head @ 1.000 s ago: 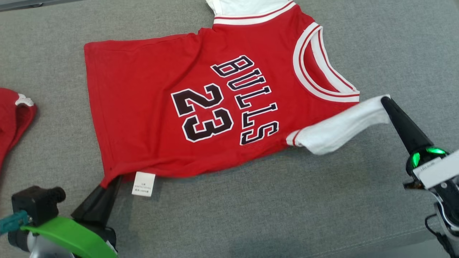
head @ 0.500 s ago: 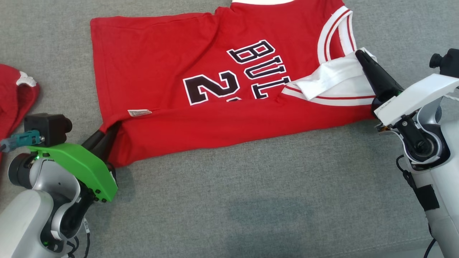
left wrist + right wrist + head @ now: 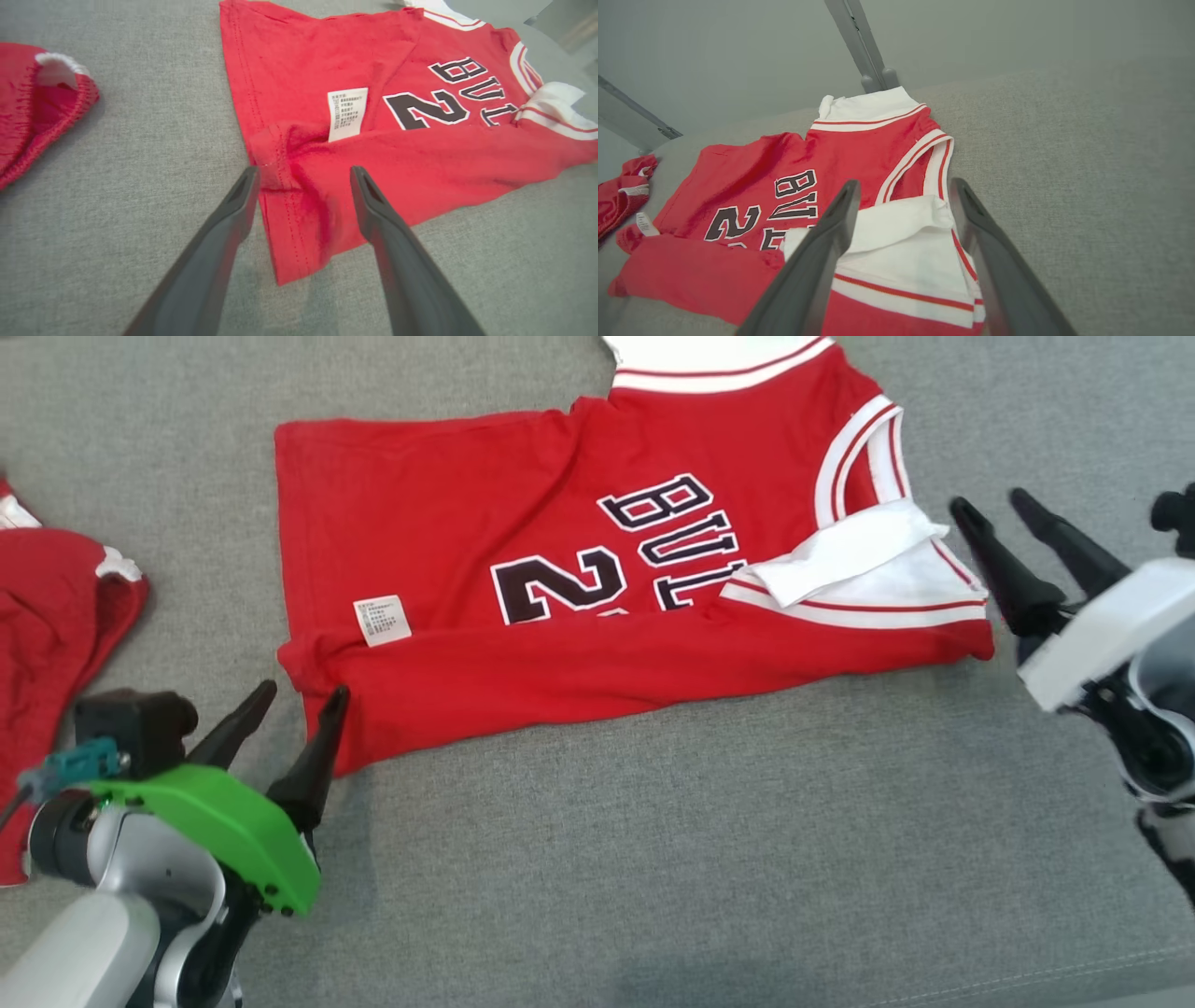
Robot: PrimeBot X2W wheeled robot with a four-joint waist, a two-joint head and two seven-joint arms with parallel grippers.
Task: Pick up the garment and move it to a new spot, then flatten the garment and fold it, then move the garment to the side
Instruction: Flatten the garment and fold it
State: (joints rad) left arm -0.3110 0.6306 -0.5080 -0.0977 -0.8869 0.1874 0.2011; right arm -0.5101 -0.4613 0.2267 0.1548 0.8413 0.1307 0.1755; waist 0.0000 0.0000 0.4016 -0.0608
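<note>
Found left gripper point(image 3: 305, 689) at near left over grey cushion point(image 3: 653, 859), jaws spread wide, holding nothing. Noted near corner of red jersey point(image 3: 448, 523) lying between its fingertips in left wrist view; contact with cloth not determinable. Found right gripper point(image 3: 988, 499) at right, jaws likewise wide and empty, tips just beside jersey's right edge and clear of it in head view. Confirmed jersey flat on cushion at centre of head view, near long edge folded up over the front as a red band running left to right. Noted white care label point(image 3: 382, 620) exposed at left end of fold, just above band. Recorded black lettering point(image 3: 667, 523) and number, partly covered by band. Noted white sleeve point(image 3: 845, 553) folded inward across chest beside neckline, at right end. Observed second white sleeve point(image 3: 709, 350) at far edge, cut off by top of view. Recorded second red garment point(image 3: 56, 607) bunched at left, well apart from jersey. Seen beyond cushion in right wrist view: grey metal bar point(image 3: 852, 32)
</note>
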